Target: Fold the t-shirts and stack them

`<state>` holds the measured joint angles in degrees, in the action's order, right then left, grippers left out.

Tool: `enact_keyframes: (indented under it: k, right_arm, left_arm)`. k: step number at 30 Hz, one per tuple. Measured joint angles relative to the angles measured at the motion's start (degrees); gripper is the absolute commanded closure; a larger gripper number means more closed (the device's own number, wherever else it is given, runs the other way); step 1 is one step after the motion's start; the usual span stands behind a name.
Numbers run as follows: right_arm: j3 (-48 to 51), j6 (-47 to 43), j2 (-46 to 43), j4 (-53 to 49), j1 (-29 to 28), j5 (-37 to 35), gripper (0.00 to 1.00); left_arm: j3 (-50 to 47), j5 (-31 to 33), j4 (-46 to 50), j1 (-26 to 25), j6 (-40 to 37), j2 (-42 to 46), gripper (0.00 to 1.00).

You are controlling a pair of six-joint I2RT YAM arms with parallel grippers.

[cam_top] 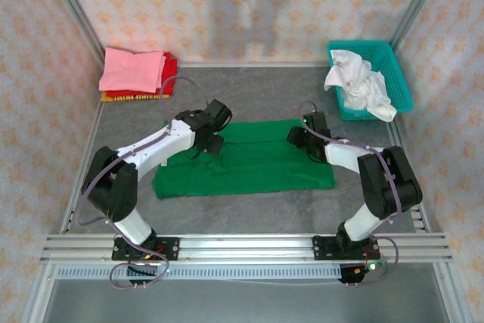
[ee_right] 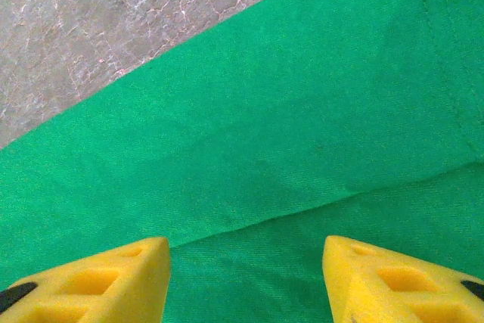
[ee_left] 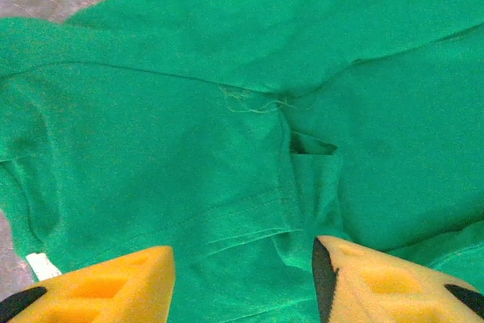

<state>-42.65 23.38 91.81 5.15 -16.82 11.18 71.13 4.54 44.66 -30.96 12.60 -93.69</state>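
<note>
Folding is under way: the large bright green cotton t-shirt (cam_top: 249,160) lies as a long band at the centre of the table (cam_top: 249,217). The left fingers (ee_left: 106,285) and right fingers (ee_right: 98,277) hover over it, spread and empty. Next they likely need to pinch its twelve o'clock edge.

Bright, even light; soft wrist-view focus.
</note>
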Motion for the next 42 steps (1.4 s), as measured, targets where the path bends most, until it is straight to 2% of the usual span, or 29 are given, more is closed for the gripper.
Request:
enact_keyframes:
  k: [3, 6, 9, 12, 18, 22, 29, 37, 42]
  right_arm:
    - [0.0, -0.3, 0.0, 0.0, 0.0, -0.2, 0.44]
    - [0.0, -1.0, -0.8, -0.3, 0.0, -0.8, 0.46]
    - [-1.4, -1.5, -1.7, -2.2, 0.0, -0.8, 0.56]
    - [-6.8, -1.7, -1.2, -6.9, 0.0, -1.1, 0.68]
    - [-24.5, -1.8, 7.3, -16.8, 0.4, -4.9, 0.70]
    - [-30.7, -1.7, 14.4, -22.9, 1.8, -6.9, 0.70]
    - [-31.3, -1.3, 20.7, -29.6, 5.6, -8.4, 0.68]
    - [-29.6, -3.6, 19.0, -28.9, 5.7, -6.8, 0.62]
    - [-27.2, -11.0, 14.0, -29.5, 4.3, -5.4, 0.58]
  left_arm:
    - [-0.1, -1.6, -1.7, 4.5, 0.9, 1.9, 0.50]
    - [-1.0, -4.4, -6.1, 12.4, 2.8, 2.5, 0.52]
    - [-2.2, -6.8, -9.7, 19.2, 5.0, 0.7, 0.53]
    - [-2.5, -9.2, -11.9, 22.3, 6.5, -3.4, 0.56]
    - [-6.4, -12.2, -14.4, 25.3, 8.7, -9.0, 0.56]
    - [-9.6, -13.9, -16.6, 27.4, 9.9, -9.0, 0.60]
    - [-12.0, -14.9, -18.8, 30.6, 10.0, -7.4, 0.60]
    - [-11.5, -15.3, -18.5, 31.3, 6.8, -7.4, 0.56]
    - [-10.7, -14.9, -18.1, 31.4, 4.9, -7.7, 0.55]
